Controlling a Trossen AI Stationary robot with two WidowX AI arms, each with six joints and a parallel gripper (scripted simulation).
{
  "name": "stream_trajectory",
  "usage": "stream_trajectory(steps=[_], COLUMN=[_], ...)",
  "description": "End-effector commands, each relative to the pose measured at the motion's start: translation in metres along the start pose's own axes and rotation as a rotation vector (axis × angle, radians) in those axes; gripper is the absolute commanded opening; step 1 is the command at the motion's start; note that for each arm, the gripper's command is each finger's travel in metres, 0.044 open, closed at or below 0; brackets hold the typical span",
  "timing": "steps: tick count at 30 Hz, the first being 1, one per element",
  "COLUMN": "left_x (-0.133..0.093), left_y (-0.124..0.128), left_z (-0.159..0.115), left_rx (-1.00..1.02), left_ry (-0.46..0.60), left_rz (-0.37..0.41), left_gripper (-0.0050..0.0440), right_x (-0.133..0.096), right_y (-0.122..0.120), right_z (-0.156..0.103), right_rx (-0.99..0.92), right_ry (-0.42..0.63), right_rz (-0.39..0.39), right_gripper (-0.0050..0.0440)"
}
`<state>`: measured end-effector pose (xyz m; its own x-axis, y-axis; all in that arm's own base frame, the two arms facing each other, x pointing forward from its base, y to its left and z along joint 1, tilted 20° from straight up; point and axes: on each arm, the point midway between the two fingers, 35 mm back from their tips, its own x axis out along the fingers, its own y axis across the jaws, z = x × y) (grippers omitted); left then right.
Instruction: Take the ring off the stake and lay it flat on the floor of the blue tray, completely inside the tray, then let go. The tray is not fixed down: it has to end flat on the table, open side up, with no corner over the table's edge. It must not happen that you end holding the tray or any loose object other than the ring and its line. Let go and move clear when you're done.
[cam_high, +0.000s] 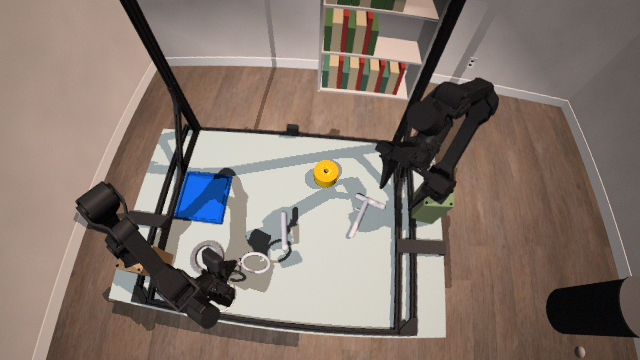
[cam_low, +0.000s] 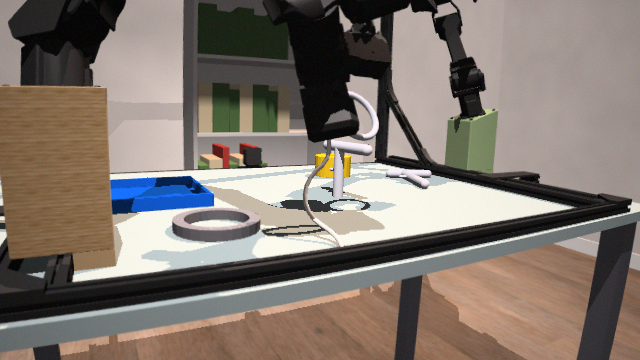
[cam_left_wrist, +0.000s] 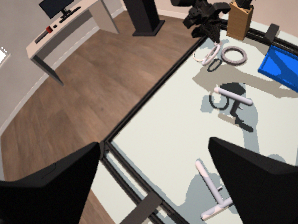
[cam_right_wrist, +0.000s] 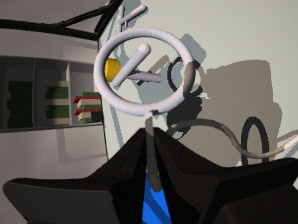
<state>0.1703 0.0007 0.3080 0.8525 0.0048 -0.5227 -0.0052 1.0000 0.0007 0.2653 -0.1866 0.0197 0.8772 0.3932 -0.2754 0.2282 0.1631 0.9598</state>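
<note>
near the blue tray (cam_high: 202, 200) (cam_low: 170, 201) (cam_left_wrist: 281, 67) (cam_right_wrist: 155, 206), a thick grey ring (cam_high: 194, 256) (cam_low: 216, 233) (cam_left_wrist: 224, 56) lies flat

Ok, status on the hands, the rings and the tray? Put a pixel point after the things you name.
Left hand (cam_high: 397, 196) (cam_left_wrist: 155, 144) open. Right hand (cam_high: 236, 267) (cam_low: 332, 137) (cam_right_wrist: 150, 131) shut on white loop's (cam_high: 255, 254) (cam_low: 376, 117) (cam_right_wrist: 145, 32) stem. Grey ring (cam_high: 194, 255) (cam_low: 216, 234) (cam_left_wrist: 224, 55) flat on table; no ring in blue tray (cam_high: 200, 200) (cam_low: 165, 201) (cam_left_wrist: 280, 65) (cam_right_wrist: 155, 205), nothing seen blocking it.

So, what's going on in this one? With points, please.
The right gripper (cam_high: 235, 270) (cam_low: 334, 131) (cam_left_wrist: 217, 43) (cam_right_wrist: 149, 133) is pinching the thin stem of a white ring (cam_high: 255, 271) (cam_low: 374, 117) (cam_right_wrist: 142, 33), holding it above the table. The left gripper (cam_high: 397, 197) (cam_left_wrist: 154, 145) hangs open, holding nothing. A thick grey ring (cam_high: 194, 257) (cam_low: 215, 233) (cam_left_wrist: 235, 63) lies flat on the table, outside the blue tray (cam_high: 215, 205) (cam_low: 170, 201) (cam_left_wrist: 280, 67) (cam_right_wrist: 155, 205). No ring is in the tray.
</note>
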Motion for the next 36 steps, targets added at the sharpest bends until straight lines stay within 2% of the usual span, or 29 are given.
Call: stream_trajectory(steps=[1, 9, 13, 20, 24, 26, 31, 36], left_x=[0.000, 0.000, 0.000, 0.000, 0.000, 0.000, 0.000, 0.000], left_y=[-0.001, -0.001, -0.001, -0.001, -0.001, -0.001, -0.001, -0.001], left_z=[-0.001, -0.001, -0.001, -0.001, -0.001, -0.001, -0.001, -0.001], left_rx=[0.002, 0.002, 0.002, 0.002, 0.002, 0.002, 0.002, 0.002], left_ry=[0.004, 0.004, 0.004, 0.004, 0.004, 0.004, 0.004, 0.004], left_rz=[-0.005, -0.005, -0.005, -0.005, -0.005, -0.005, -0.005, -0.005], left_gripper=[0.0400, 0.0400, 0.0400, 0.0400, 0.0400, 0.0400, 0.0400, 0.0400], right_x=[-0.005, -0.011, -0.004, 0.010, 0.019, 0.019, 0.030, 0.035], right_y=[0.002, 0.001, -0.001, -0.001, 0.001, 0.001, 0.005, 0.009], right_z=[-0.006, -0.013, -0.010, -0.009, -0.005, -0.005, 0.000, 0.005], right_rx=[-0.002, -0.001, 0.042, 0.147, 0.197, 0.197, 0.261, 0.283], right_ry=[0.001, -0.002, 0.014, 0.057, 0.070, 0.070, 0.073, 0.059], right_rz=[0.010, 0.016, -0.016, -0.102, -0.194, -0.194, -0.322, -0.408], right_gripper=[0.0000, 0.0000, 0.0000, 0.0000, 0.0000, 0.0000, 0.0000, 0.0000])
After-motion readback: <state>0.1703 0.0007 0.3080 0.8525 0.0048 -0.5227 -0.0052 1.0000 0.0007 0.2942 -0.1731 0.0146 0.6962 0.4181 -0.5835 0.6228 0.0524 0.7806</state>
